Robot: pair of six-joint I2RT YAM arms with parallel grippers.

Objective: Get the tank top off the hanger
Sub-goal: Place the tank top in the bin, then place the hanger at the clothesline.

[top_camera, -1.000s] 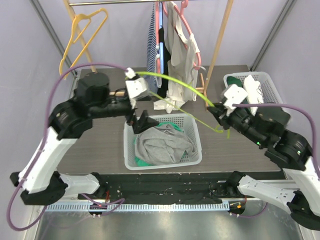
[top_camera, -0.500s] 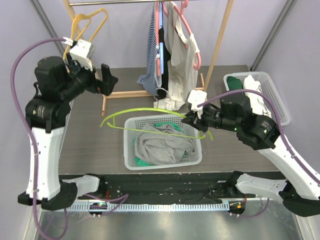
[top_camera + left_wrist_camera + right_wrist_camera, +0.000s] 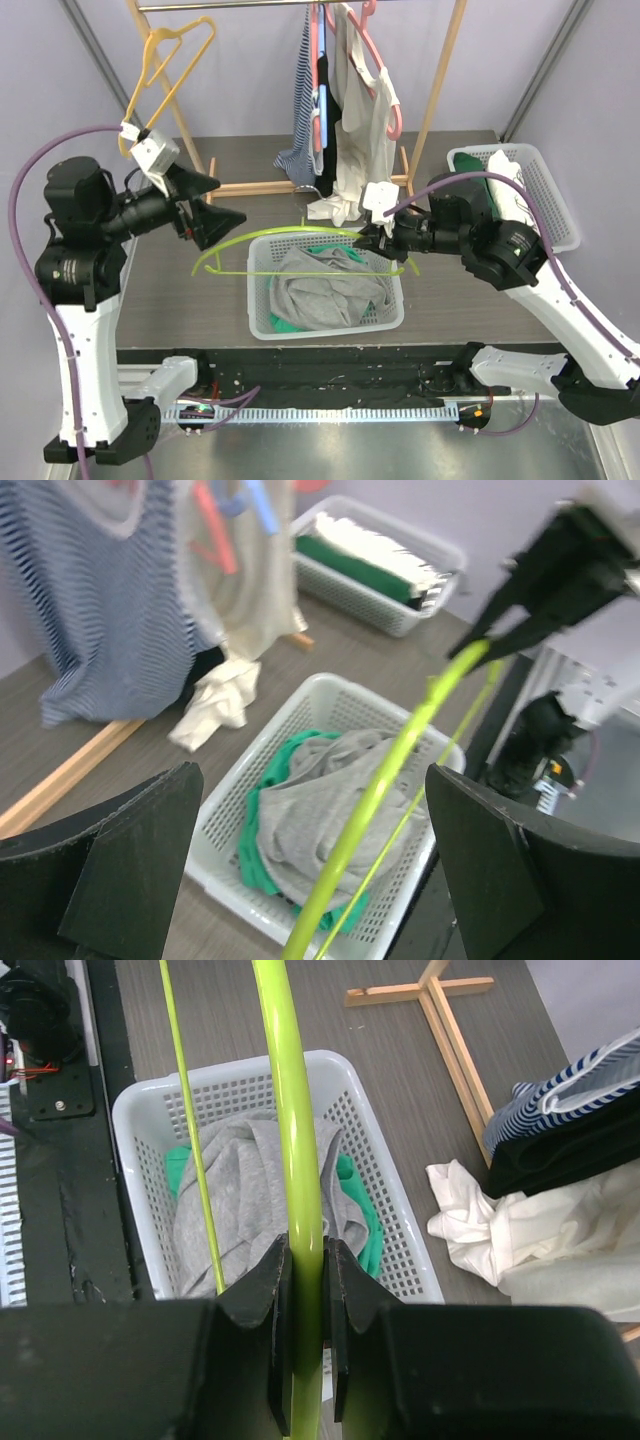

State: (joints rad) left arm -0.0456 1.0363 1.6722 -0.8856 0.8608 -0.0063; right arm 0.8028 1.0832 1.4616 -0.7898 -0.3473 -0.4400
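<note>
Hanger (image 3: 297,1110) is pinched in the right claw (image 3: 307,1255); left claw (image 3: 230,200) spread empty. Basket rim (image 3: 251,290) below could be snagged if swung low.

1. Left arm (image 3: 80,330): stands tall at the left side, forearm roughly level, wrist aimed right toward the centre.
2. Left gripper (image 3: 222,203): jaws spread wide.
3. Right arm (image 3: 560,300): reaches up and inward, wrist aimed left.
4. Right gripper (image 3: 380,238): fingers pinched on the green hanger (image 3: 290,1110).
</note>
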